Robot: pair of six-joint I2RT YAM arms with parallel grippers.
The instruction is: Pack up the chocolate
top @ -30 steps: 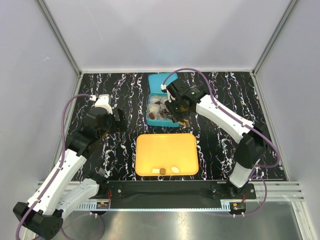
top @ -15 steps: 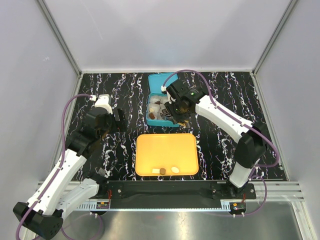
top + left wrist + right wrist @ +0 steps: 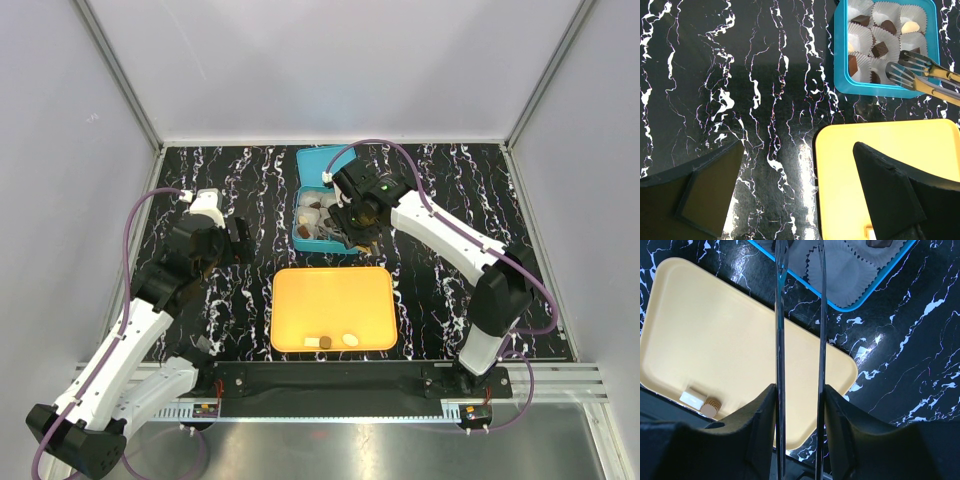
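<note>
Several dark and cream chocolate pieces (image 3: 318,215) sit in white paper cups in the blue box (image 3: 322,160); they also show in the left wrist view (image 3: 880,49). Three more pieces lie at the near edge of the orange tray (image 3: 333,300): a brown round one (image 3: 711,406), a white square one (image 3: 691,397) and a cream oval one. My right gripper (image 3: 799,415) is shut on metal tongs (image 3: 780,340). The tong tips (image 3: 905,67) are slightly apart over the box's near right corner and hold nothing. My left gripper (image 3: 797,192) is open and empty, above the table at the tray's left edge.
An empty paper cup (image 3: 845,270) sits in the box corner under the tongs. The black marbled table (image 3: 250,180) is walled by grey panels on three sides. The box stands just behind the tray.
My right gripper has kept the tongs in place over the blue box. The left arm has not moved.
</note>
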